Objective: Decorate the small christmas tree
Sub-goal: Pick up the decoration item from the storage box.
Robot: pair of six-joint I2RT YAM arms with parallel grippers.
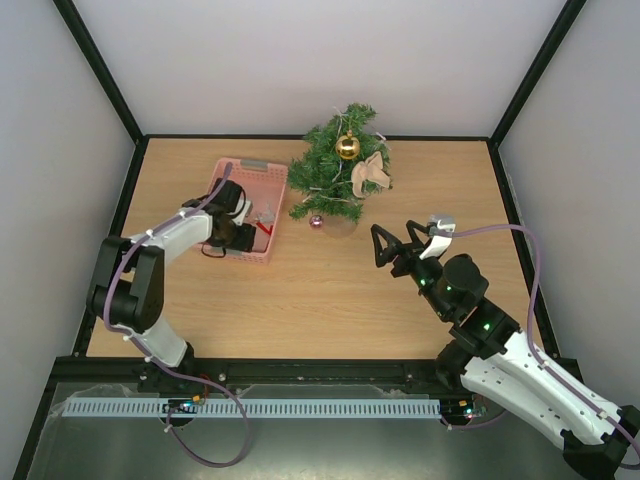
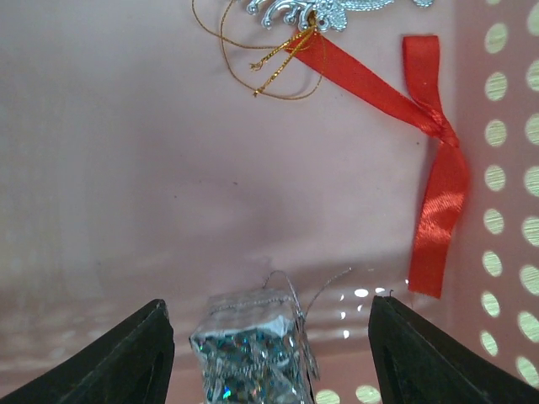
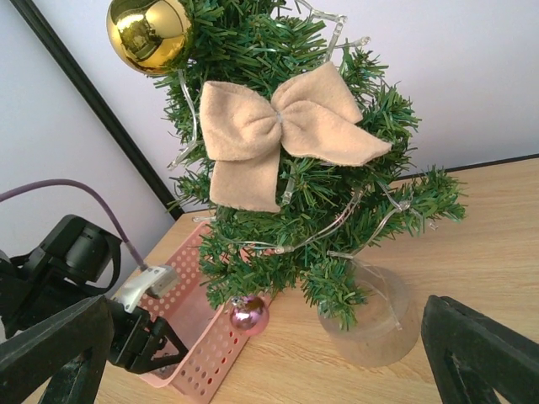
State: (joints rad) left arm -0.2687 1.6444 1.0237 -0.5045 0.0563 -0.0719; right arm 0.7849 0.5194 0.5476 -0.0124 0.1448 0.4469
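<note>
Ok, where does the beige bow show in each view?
Top external: beige bow on the right side of the small christmas tree, under the gold ball.
Left wrist: not in it.
Right wrist: upper middle, on the tree.
Shared landmark: the pink basket, in all three views.

robot lab test cell, not a home or shop. wooden tabletop (image 1: 300, 310) boxed in by plain white panels (image 1: 320, 60) at 9, 12 & 3 o'clock, w/ black frame posts (image 1: 100, 70) running up the corners. two robot arms, left arm (image 1: 180, 235) & right arm (image 1: 520, 375), bolted to a black rail (image 1: 320, 373) along the 6 o'clock edge. slotted grey cable duct (image 1: 250, 408) just in front of the rail. purple cables (image 1: 490, 230) run along the arms. staged props on the wood: pink perforated basket (image 1: 250, 185) approx 11 o'clock, small christmas tree (image 1: 330, 175) at 12 o'clock.
</note>
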